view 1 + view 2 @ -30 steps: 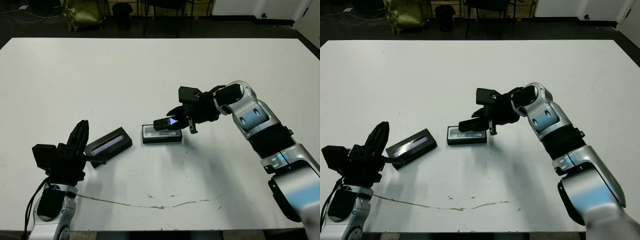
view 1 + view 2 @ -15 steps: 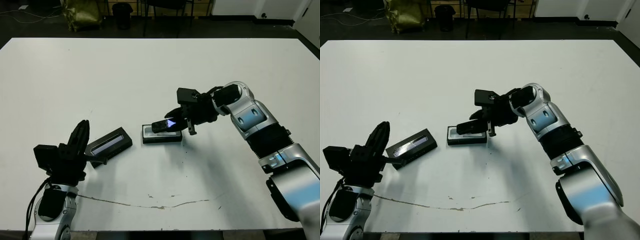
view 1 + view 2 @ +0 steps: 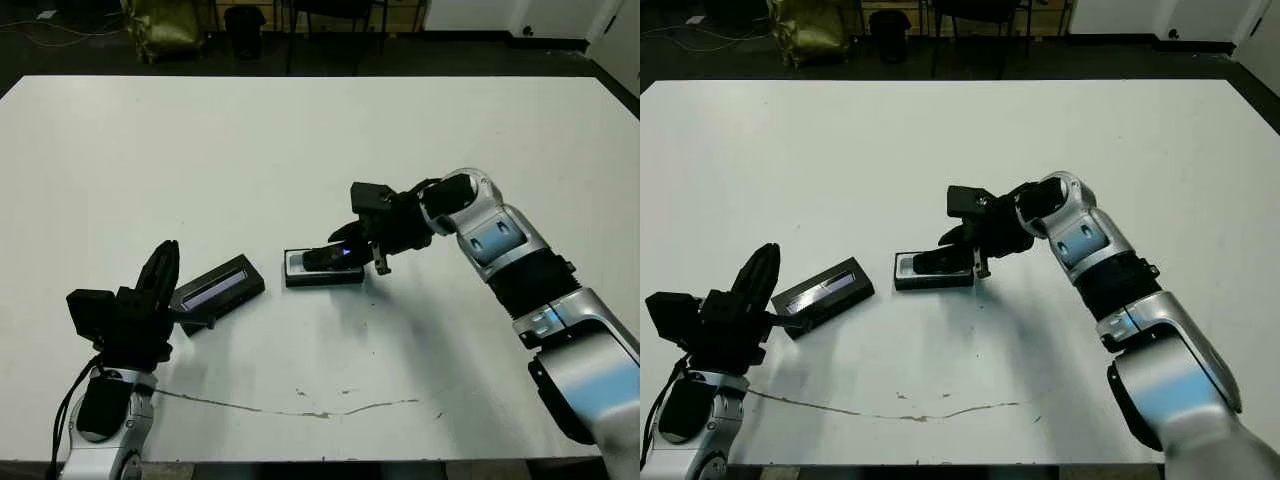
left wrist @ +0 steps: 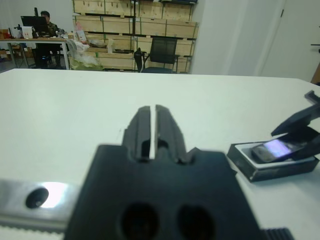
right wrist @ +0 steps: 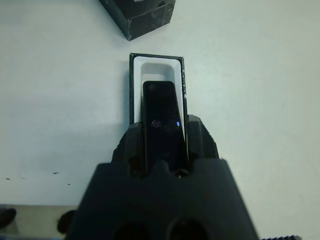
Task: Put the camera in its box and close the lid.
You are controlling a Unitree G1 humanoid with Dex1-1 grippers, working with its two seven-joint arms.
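The black box [image 3: 322, 270] with its white inside [image 5: 156, 70] lies at the table's middle. My right gripper [image 3: 340, 253] is shut on the slim black camera [image 5: 161, 120], holding it low over the box, lengthwise along the tray and tilted. In the left wrist view the camera [image 4: 272, 149] rests partly inside the box [image 4: 272, 162]. The lid [image 3: 217, 284], black with a greyish panel, lies to the left of the box. My left gripper [image 3: 160, 270] sits near the table's front left, just left of the lid, shut and holding nothing.
The white table [image 3: 320, 140] stretches wide behind the objects. A thin dark crack line [image 3: 300, 408] runs along the front. A person [image 4: 45, 20], shelves and a chair [image 4: 162, 52] stand beyond the far edge.
My right gripper has lowered the camera toward the box and shifted slightly left. The left arm and the lid have stayed put.
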